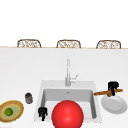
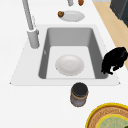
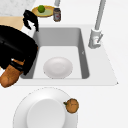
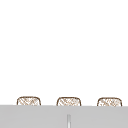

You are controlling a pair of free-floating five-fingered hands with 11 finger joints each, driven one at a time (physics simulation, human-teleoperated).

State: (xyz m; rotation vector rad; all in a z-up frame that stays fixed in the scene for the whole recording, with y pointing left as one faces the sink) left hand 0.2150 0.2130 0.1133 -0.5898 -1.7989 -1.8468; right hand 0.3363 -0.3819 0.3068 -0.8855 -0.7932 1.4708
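front view: right robot hand (image 1: 113, 86) around brown stick (image 1: 108, 92) above plate (image 1: 114, 104)

A home kitchen, rendered in a simulator. A white counter (image 1: 20, 70) holds a built-in sink (image 1: 43, 86) with a tall faucet (image 1: 68, 72). A plate (image 2: 69, 65) lies in the basin, another plate (image 1: 114, 104) sits on the counter to its right. A jar (image 1: 29, 97) and a woven dish (image 1: 11, 111) with a lime (image 1: 9, 111) stand on the left. Three wicker chairs (image 1: 68, 44) line the counter's far side, like a breakfast bar.
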